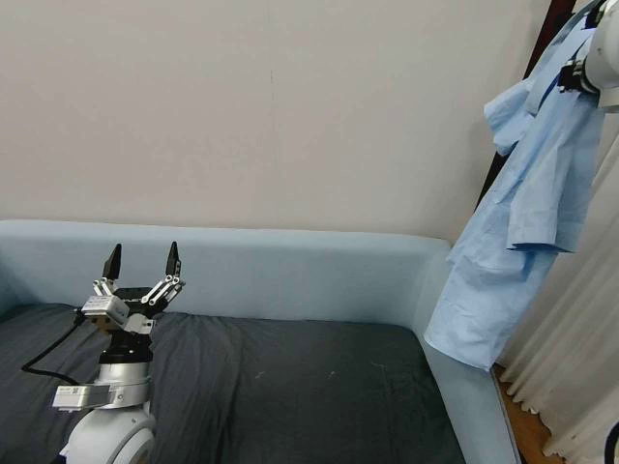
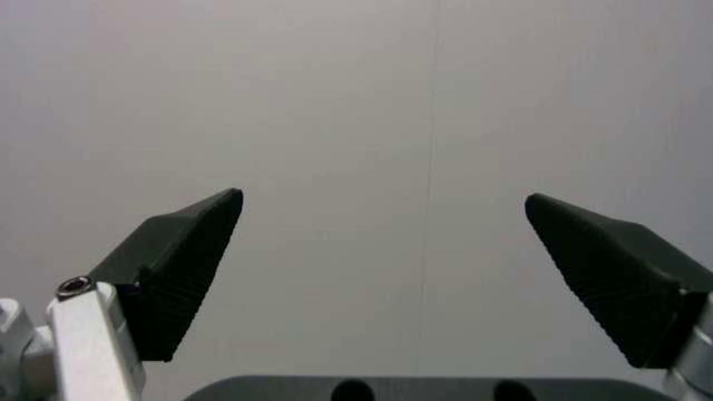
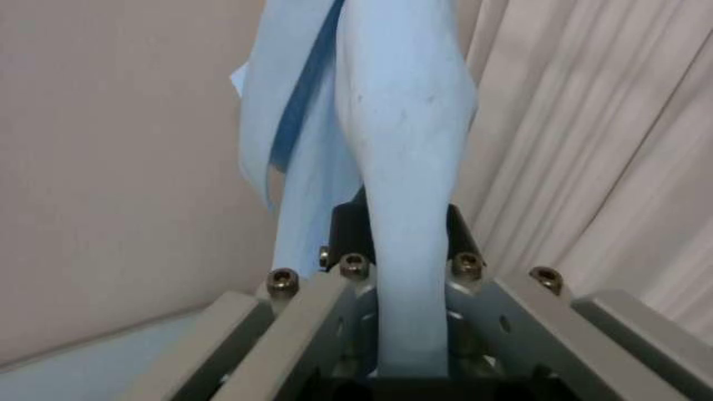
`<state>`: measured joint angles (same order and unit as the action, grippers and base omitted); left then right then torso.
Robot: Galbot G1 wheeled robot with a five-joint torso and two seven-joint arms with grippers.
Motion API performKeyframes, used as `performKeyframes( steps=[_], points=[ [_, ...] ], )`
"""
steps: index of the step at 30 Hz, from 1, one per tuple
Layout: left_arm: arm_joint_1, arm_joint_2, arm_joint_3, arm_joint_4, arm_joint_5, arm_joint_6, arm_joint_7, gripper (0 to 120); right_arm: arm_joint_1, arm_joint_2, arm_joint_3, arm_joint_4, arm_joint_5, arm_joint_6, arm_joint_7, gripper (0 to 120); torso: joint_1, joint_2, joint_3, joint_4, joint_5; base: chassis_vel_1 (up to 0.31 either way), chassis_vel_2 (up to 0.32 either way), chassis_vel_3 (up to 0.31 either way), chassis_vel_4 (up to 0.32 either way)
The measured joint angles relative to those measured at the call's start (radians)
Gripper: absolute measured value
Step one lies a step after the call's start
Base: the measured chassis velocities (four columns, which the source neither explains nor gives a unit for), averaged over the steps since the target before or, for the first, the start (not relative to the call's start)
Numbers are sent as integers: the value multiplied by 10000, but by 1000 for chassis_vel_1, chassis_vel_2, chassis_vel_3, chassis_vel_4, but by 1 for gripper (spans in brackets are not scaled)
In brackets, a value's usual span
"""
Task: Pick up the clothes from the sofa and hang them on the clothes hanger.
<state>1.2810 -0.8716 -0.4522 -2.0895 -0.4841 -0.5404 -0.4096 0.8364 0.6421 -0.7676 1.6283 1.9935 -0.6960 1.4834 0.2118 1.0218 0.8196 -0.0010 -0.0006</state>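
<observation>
Plain off-white wall [image 1: 271, 106], evenly lit, with a faint vertical seam [image 1: 272, 126]. Against it, a pale blue sofa [image 1: 290, 273] with a dark grey seat cushion [image 1: 309, 387]. At right, beyond the sofa's arm, a cream pleated curtain [image 1: 580, 348] falls to a strip of wooden floor [image 1: 532, 440].

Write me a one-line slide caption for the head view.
Right tool holds a light blue shirt up beside the sofa; open left tool hovers above the dark seat.
</observation>
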Motion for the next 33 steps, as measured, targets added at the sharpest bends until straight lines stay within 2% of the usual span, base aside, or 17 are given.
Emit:
performKeyframes(
  steps=[12, 21, 33],
  points=[
    [-294, 186, -32, 491, -127, -66, -112, 100, -653, 1126, 357, -2047, -1435, -88, -816, 2, 0, 0, 1, -3, -1, 0, 0, 0, 0],
    [-526, 367, 41, 807, -318, -103, -126, 100, -1103, 2454, 759, -4235, -3401, 315, -1396, 2, 1, -1, 1, -3, 0, 0, 0, 0, 0],
    [-642, 627, -162, 1144, -727, -380, -134, 100, -1167, 3653, 954, -6044, -4367, 367, -2051, 2, 1, -1, 0, 3, -5, 0, 0, 0, 0]
  ],
)
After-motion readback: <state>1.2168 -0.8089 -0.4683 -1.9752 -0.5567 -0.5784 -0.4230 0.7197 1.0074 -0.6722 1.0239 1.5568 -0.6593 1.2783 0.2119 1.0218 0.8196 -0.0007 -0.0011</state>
